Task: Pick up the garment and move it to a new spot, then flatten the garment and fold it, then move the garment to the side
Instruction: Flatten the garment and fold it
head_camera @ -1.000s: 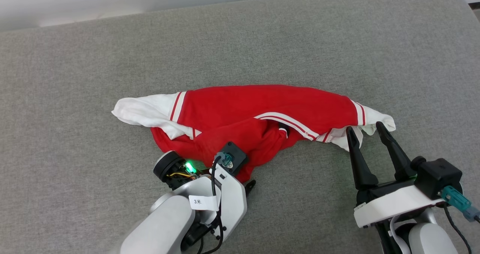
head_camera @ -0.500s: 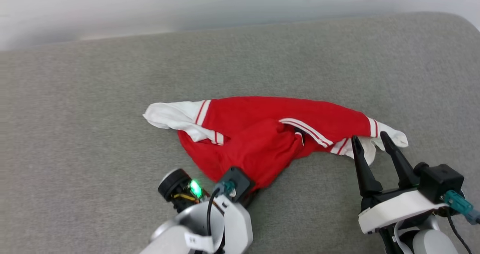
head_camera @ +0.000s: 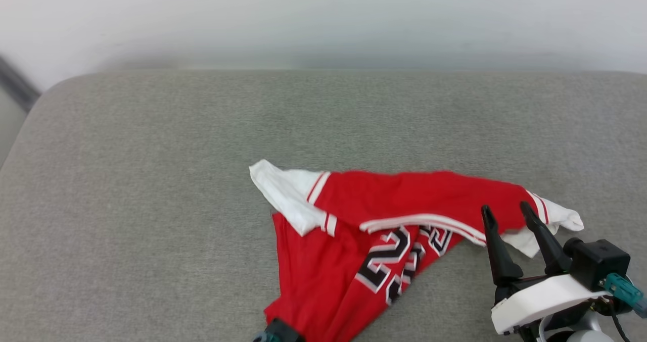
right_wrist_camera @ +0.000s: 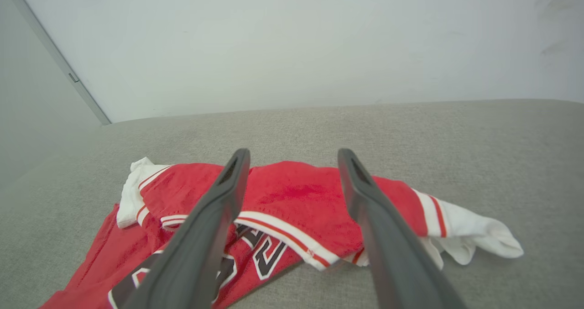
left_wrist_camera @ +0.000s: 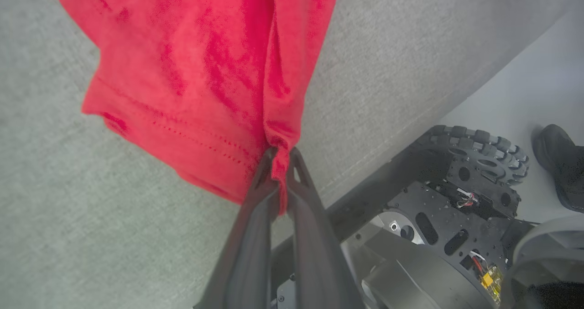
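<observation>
The garment (head_camera: 404,205) lies bunched near the front edge of the grey cushion (head_camera: 151,205), sleeve-to-sleeve axis along that edge, its hem (left_wrist_camera: 182,138) clamped in your left gripper (left_wrist_camera: 279,156), while your right gripper (head_camera: 505,206), fingers apart and empty, sits nearest the white sleeve (head_camera: 563,220).

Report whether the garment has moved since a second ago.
Yes. The left gripper has drawn the hem of the garment toward the robot, away from the far edge of the grey cushion, baring the print.
</observation>
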You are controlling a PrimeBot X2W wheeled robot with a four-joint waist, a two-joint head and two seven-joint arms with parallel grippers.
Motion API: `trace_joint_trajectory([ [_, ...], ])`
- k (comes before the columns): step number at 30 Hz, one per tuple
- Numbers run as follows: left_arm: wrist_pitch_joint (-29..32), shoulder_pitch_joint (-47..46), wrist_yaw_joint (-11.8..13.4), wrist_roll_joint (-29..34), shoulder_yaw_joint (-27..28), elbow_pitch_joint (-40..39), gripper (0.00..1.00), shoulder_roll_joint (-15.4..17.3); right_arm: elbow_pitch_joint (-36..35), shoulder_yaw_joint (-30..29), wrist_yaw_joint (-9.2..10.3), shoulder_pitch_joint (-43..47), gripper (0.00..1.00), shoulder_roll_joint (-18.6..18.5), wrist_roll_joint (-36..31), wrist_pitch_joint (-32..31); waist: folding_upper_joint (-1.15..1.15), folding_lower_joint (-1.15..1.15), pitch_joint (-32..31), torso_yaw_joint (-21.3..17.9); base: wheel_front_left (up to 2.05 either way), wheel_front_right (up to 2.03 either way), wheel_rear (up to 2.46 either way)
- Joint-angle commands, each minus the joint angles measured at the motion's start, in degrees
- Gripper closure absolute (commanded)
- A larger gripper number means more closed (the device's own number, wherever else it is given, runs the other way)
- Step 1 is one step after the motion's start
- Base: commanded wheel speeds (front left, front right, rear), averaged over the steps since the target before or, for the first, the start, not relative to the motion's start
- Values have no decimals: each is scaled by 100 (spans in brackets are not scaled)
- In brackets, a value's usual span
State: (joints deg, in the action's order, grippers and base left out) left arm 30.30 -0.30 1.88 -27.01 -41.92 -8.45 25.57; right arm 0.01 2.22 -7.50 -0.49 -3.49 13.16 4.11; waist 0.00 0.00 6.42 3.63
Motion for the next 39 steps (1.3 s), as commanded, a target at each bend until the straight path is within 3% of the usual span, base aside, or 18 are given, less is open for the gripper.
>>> trace_joint_trajectory([
  [1, 39, 115, 47, -44, 17, 22, 100, 38, -32, -19, 2, 65, 0, 6, 12, 7, 0, 0, -14, 71, 0, 0, 0],
  [9, 326, 889, 367, -413, 29, 11, 100, 261, -224, -135, 2, 190, 0, 43, -46, -86, 0, 0, 63, 241, 0, 0, 0],
  [10, 223, 815, 383, -367, 59, 5, 76, 220, -257, -139, 2, 193, 0, 47, -58, -91, 0, 0, 61, 243, 0, 0, 0],
  [11, 127, 769, 383, -344, 68, 10, 10, 174, -289, -133, 2, 195, 0, 48, -74, -100, 0, 0, 51, 236, 0, 0, 0],
  [12, 9, 724, 385, -315, 99, 12, 0, 117, -312, -121, 2, 198, 0, 51, -87, -109, 0, 0, 36, 222, 0, 0, 0],
  [19, -866, 175, 435, 11, 348, -56, 0, -176, -521, -179, 2, 279, 0, 63, -120, -197, 0, 0, -135, 101, 0, 0, 0],
  [28, -1721, -420, 731, 183, 974, 57, 0, -338, -770, -279, 2, 306, 0, 67, -108, -326, 0, 0, -180, -79, 0, 0, 0],
  [32, -1827, -644, 823, 73, 1295, 333, 0, -278, -851, -304, 2, 287, 0, 67, -80, -360, 0, 0, -103, -149, 0, 0, 0],
  [39, -1382, -1159, 646, -303, 1685, 1093, 0, 12, -911, -304, 2, 160, 0, 68, -45, -362, 0, 0, 146, -300, 0, 0, 0],
])
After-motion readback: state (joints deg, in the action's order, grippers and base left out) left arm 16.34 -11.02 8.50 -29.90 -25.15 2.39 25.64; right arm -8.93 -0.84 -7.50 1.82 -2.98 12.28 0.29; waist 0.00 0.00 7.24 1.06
